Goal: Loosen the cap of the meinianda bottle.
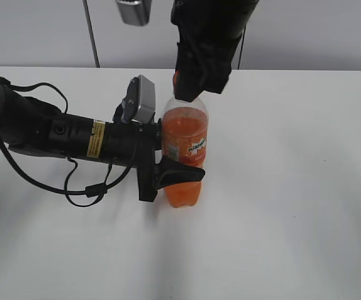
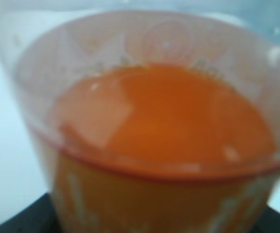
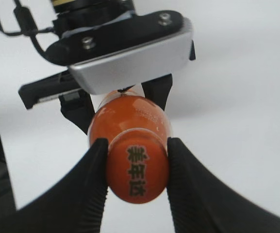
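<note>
The meinianda bottle [image 1: 184, 147] stands upright on the white table, clear plastic with orange liquid and an orange label. My left gripper [image 1: 167, 164] reaches in from the left and is shut on the bottle's body at the label. In the left wrist view the bottle [image 2: 154, 131] fills the frame, blurred. My right gripper [image 1: 181, 84] comes down from above and is shut on the cap. In the right wrist view the orange cap [image 3: 137, 167], with dark characters on top, sits squeezed between the two black fingers of my right gripper [image 3: 136, 160].
The white table [image 1: 293, 187] extends to the right and front of the bottle. The left arm and its cables [image 1: 55, 134] lie across the left side. Thin dark lines show at the back.
</note>
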`<control>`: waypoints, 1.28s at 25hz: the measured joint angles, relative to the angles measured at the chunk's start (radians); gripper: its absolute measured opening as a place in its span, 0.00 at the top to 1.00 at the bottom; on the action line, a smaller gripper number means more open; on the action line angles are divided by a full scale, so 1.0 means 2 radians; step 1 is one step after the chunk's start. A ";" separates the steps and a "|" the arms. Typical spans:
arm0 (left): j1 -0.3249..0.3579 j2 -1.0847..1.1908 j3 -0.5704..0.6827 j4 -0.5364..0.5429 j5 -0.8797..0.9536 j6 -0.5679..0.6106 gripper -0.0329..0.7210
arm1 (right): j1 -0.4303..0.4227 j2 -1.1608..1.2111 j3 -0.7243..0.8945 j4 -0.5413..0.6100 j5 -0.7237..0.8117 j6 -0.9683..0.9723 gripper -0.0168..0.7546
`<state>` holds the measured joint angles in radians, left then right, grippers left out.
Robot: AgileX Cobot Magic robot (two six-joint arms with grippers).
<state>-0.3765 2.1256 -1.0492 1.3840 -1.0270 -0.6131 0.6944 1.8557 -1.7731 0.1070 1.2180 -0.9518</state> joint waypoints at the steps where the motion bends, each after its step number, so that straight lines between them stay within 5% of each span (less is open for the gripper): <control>1: 0.000 0.000 0.000 0.000 0.000 0.000 0.40 | 0.000 0.000 0.000 0.000 0.000 -0.055 0.62; 7: 0.000 0.000 0.000 0.001 0.000 0.000 0.40 | 0.000 0.000 0.000 0.007 0.000 -0.199 0.62; 32: 0.000 -0.005 -0.001 0.025 0.004 0.001 0.40 | 0.000 -0.060 -0.006 0.008 0.003 -0.196 0.63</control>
<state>-0.3765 2.1152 -1.0512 1.4337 -1.0181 -0.6114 0.6946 1.7356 -1.7846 0.1238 1.2231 -1.3440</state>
